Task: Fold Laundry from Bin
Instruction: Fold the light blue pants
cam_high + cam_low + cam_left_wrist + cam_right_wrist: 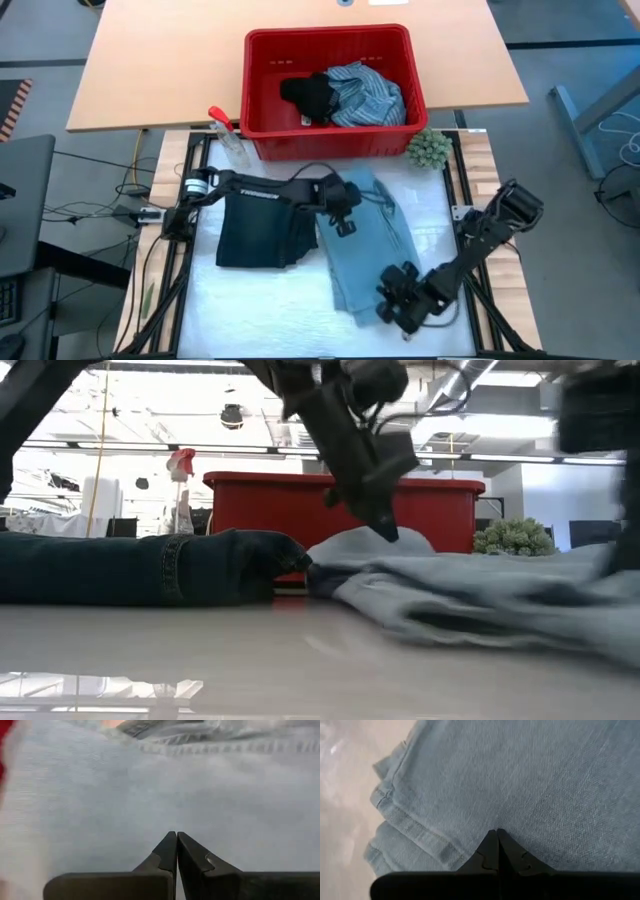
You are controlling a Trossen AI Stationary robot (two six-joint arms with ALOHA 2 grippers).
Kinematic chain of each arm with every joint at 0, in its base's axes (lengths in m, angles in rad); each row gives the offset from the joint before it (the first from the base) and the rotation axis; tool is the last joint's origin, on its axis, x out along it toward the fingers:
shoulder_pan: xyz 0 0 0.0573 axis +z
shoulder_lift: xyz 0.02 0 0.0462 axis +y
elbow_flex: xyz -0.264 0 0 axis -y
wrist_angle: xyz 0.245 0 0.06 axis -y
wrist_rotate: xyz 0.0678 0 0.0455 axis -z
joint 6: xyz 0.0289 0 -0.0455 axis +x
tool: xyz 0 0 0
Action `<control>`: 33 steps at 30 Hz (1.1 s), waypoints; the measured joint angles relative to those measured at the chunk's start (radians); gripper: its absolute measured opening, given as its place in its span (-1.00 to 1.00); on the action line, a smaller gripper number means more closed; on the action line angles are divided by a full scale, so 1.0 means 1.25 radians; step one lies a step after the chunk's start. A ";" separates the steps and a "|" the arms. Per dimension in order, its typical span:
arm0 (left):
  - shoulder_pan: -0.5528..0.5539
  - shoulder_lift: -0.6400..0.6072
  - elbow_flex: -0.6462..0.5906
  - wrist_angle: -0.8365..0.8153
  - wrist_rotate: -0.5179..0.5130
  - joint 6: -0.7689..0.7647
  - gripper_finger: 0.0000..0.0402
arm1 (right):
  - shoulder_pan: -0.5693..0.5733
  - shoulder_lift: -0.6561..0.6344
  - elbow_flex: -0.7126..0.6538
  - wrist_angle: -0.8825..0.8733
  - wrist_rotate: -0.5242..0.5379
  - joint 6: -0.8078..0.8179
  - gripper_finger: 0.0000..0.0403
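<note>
The light blue jeans (372, 245) lie folded in a long strip on the white table top, right of centre. My left gripper (345, 224) is shut over their far part. In the low view its tips (386, 532) reach a raised hump of the denim (372, 542). My right gripper (393, 304) is shut over the jeans' near end, close to a folded hem (407, 827). A dark navy piece (262, 232) lies folded to the jeans' left. The red bin (330, 35) stands at the far edge. In it are a striped shirt (366, 95) and a black piece (308, 95). My left gripper meets the top of the jeans' raised hump (392, 543) with its shut fingertips, slanting down from above. Whether it presses on the cloth or only grazes it, I cannot tell. My right gripper points down at the denim (496, 822) just inside the folded hem. Whether it touches the cloth, I cannot tell.
A green fuzzy ball (428, 148) sits by the bin's near right corner. A clear spray bottle with a red trigger (225, 135) stands by its near left corner. Bare white table top (270, 310) lies in front of the navy piece.
</note>
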 joint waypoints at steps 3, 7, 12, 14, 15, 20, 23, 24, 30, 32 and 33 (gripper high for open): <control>-0.027 -0.002 -0.010 -0.017 -0.030 -0.004 -1.00 | 0.072 -0.016 0.000 -0.016 -0.039 0.043 -0.91; -0.046 -0.002 -0.067 0.058 -0.042 -0.057 -1.00 | 0.153 -0.055 -0.002 -0.023 -0.050 0.106 -0.91; -0.048 -0.013 -0.078 0.110 -0.036 -0.066 -1.00 | 0.184 -0.167 -0.002 -0.116 0.062 0.137 -0.91; -0.038 -0.018 -0.078 0.110 -0.030 -0.082 -1.00 | 0.173 -0.221 -0.002 -0.177 0.129 0.137 -0.91; -0.029 -0.019 -0.078 0.112 -0.015 -0.095 -1.00 | 0.164 -0.247 -0.001 -0.209 0.161 0.139 -0.91; 0.030 0.014 -0.077 0.119 0.157 -0.192 -1.00 | 0.067 -0.331 -0.001 -0.358 0.219 0.141 -0.91; 0.035 0.061 -0.077 0.114 0.201 -0.232 -1.00 | -0.047 -0.364 -0.002 -0.431 0.205 0.103 -0.91; 0.032 0.073 -0.077 0.112 0.217 -0.244 -1.00 | -0.092 -0.377 -0.002 -0.447 0.182 0.086 -0.91; -0.029 0.108 -0.072 0.123 0.184 -0.275 -1.00 | -0.419 -0.458 -0.002 -0.396 -0.057 -0.225 -0.91; -0.050 0.102 -0.073 0.120 0.138 -0.279 -1.00 | -0.514 -0.476 -0.002 -0.394 -0.099 -0.283 -0.91; -0.058 0.097 -0.075 0.117 0.113 -0.279 -1.00 | -0.560 -0.486 -0.004 -0.393 -0.124 -0.305 -0.91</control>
